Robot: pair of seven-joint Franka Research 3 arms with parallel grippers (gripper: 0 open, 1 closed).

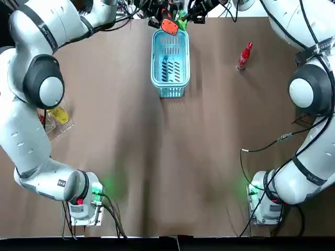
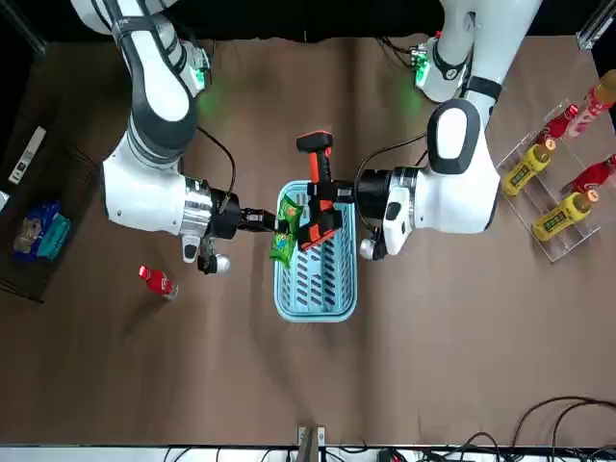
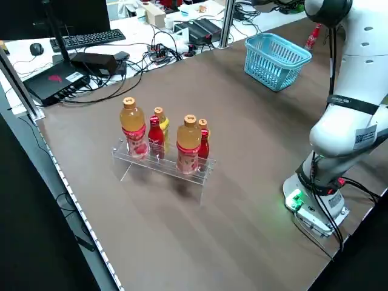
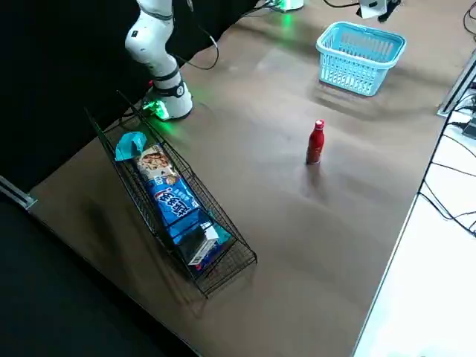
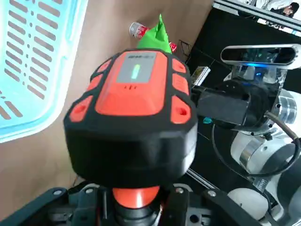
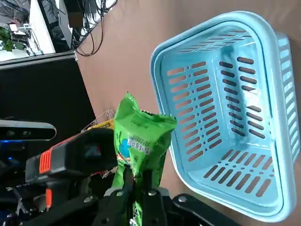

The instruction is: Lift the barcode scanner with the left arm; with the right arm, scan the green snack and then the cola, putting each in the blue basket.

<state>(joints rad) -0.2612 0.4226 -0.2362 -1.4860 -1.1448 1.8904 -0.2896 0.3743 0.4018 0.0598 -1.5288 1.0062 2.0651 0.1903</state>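
Left hand clamped on barcode scanner grip, scan window facing green snack. Right hand pinches the snack's end above blue basket side rim. Snack label unreadable. Cola upright on the surface, well apart.

no legible text: print on green snack and barcode scanner too blurred.

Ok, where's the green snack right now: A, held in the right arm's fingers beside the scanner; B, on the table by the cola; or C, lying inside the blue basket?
A: the right gripper pinches the green snack in the air beside the barcode scanner, which the left gripper holds by the blue basket.
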